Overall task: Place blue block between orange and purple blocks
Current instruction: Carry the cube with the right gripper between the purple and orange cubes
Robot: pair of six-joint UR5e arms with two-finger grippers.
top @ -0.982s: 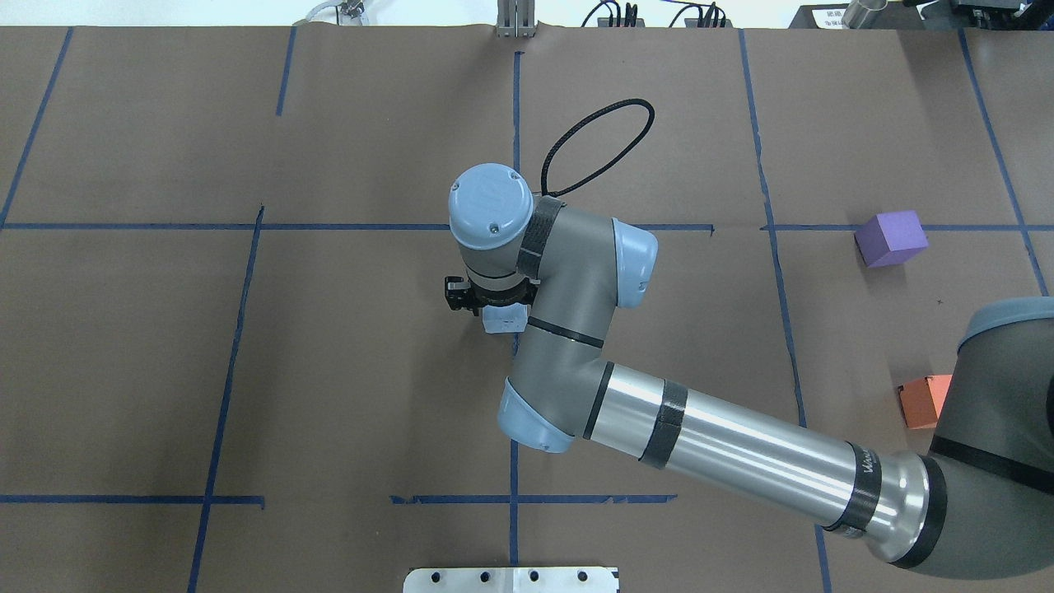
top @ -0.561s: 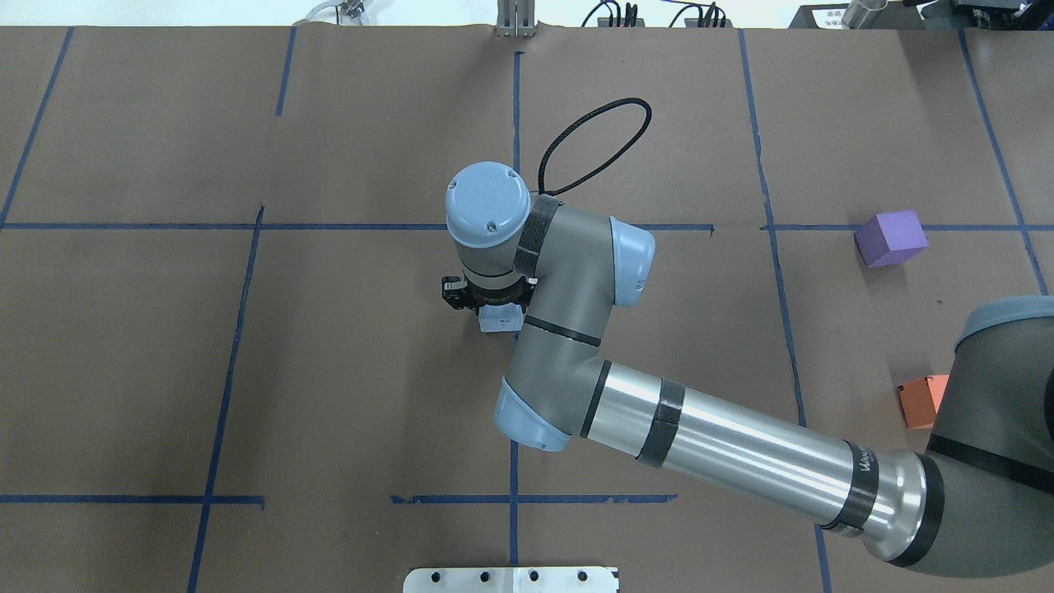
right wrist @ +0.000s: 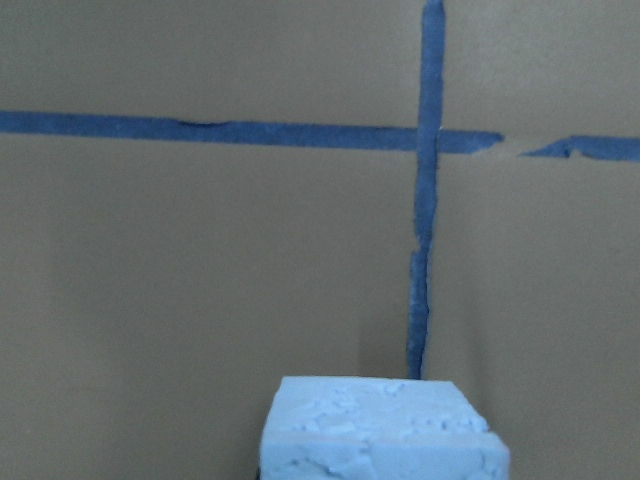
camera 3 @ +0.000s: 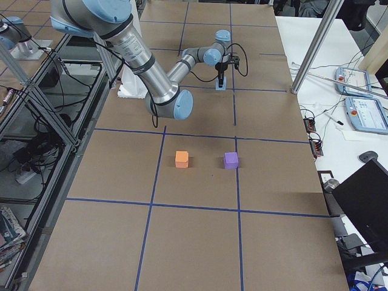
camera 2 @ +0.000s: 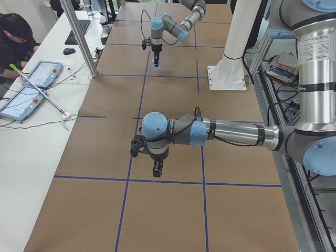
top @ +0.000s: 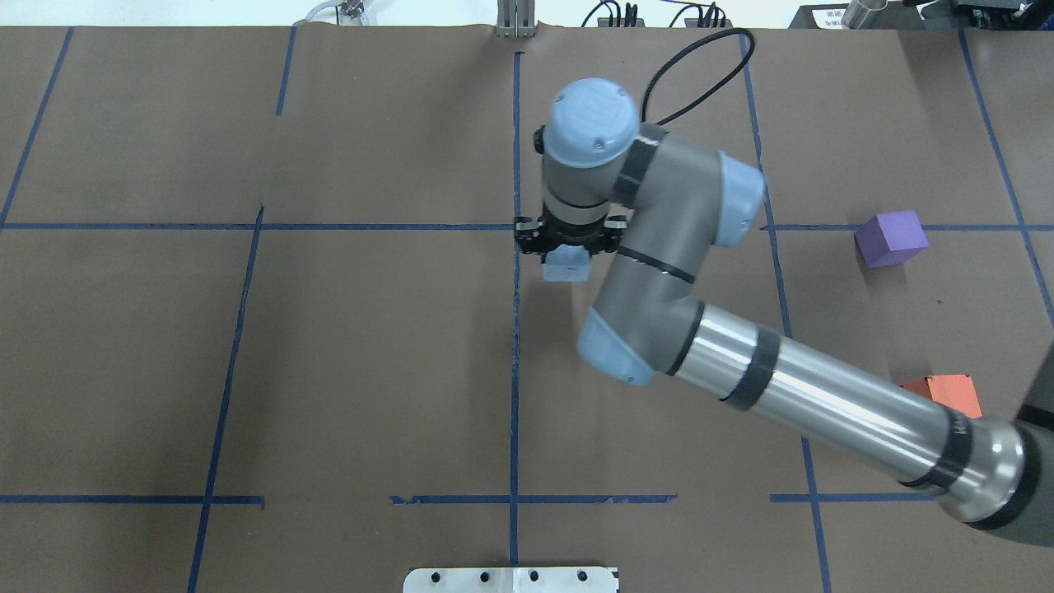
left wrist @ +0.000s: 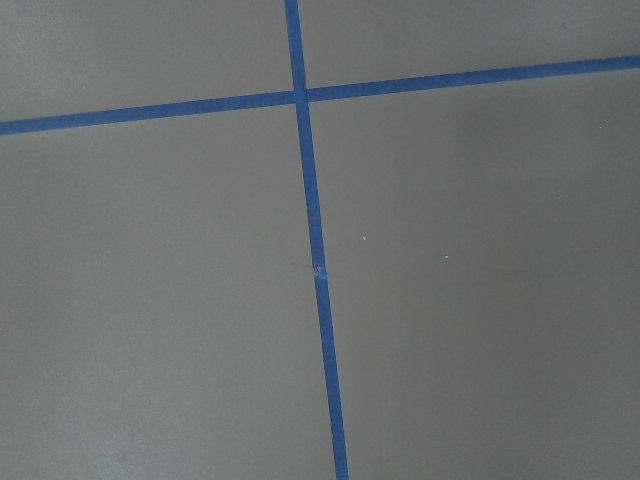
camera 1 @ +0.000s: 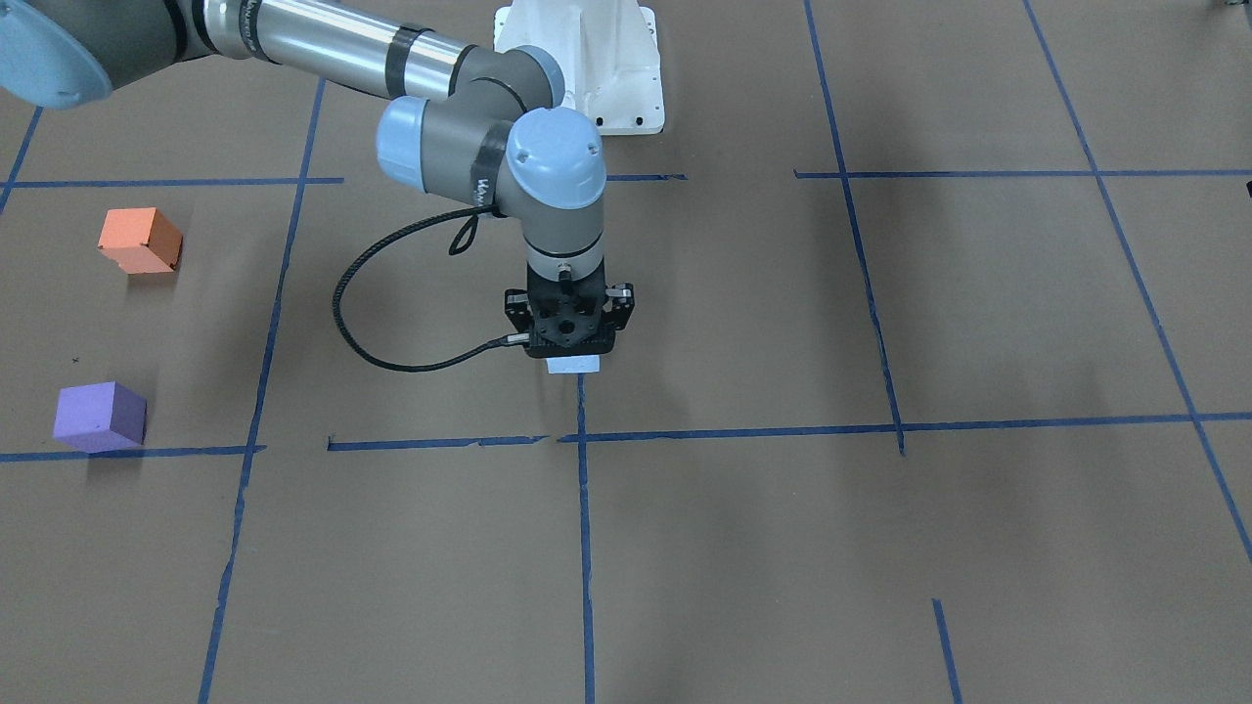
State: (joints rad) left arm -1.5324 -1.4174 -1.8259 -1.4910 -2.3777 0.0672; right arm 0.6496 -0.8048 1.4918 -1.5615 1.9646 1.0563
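Observation:
My right gripper [top: 566, 254] is shut on the light blue block [top: 566, 267] and holds it near the table's middle, by a crossing of blue tape lines. The front view shows the gripper [camera 1: 573, 352] pointing straight down with the block [camera 1: 573, 366] under it. The block fills the bottom of the right wrist view [right wrist: 385, 430]. The purple block [top: 891, 238] and the orange block [top: 944, 392] sit far to the right, apart from each other with a gap between them. My left gripper [camera 2: 157, 169] shows only in the left side view; I cannot tell whether it is open or shut.
Brown paper with blue tape lines [top: 515, 346] covers the table. A white base plate [camera 1: 587, 68] stands at the robot's edge. The right arm's forearm [top: 823, 403] passes just beside the orange block. An operator with tablets [camera 2: 26, 84] sits at a side table.
My right gripper has moved right and toward the table's far side with the blue block in it, and the wrist has not turned. The purple and orange blocks have not moved.

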